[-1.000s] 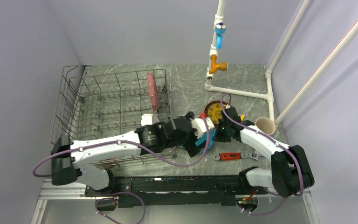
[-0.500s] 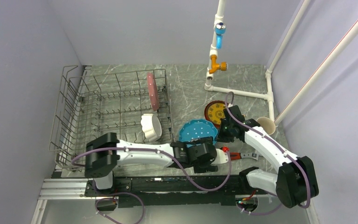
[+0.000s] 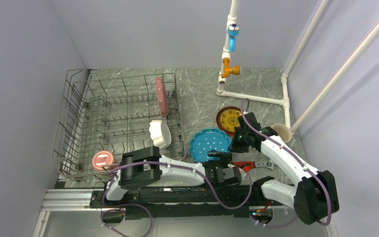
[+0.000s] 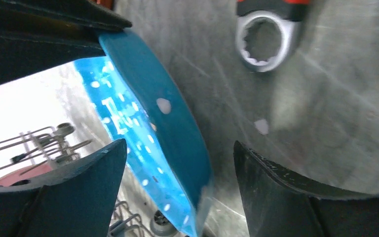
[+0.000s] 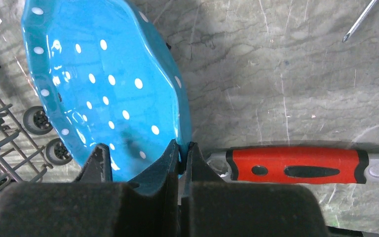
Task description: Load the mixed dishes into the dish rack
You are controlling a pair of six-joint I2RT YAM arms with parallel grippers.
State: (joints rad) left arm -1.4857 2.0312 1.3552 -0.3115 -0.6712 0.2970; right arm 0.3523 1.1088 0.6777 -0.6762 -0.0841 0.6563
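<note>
Across the 9 o'clock half of your bench (image 3: pixel 197 94), the dish rack (image 3: pixel 67 123) carried the pink scalloped plate (image 3: pixel 161 96) upright at its 2 o'clock corner, the white scalloped bowl (image 3: pixel 159 133) at 4 o'clock and the pink mug (image 3: pixel 102 160) at 7 o'clock. Outside the rack, at its 3 o'clock, you had the blue plate (image 3: pixel 208 143) tilted up off the bench. Your right fingers (image 5: pixel 158 168) were pinched tight on its rim, while your left fingers (image 4: pixel 79 187) stood wide apart astride its edge, gripping nothing. The red-brown plate (image 3: pixel 228 118) lay flat at 1 o'clock of the blue one, the cream cup (image 3: pixel 280 132) sat further toward 3 o'clock, and the red-handled wrench (image 5: pixel 296 165) lay at 4 o'clock.
</note>
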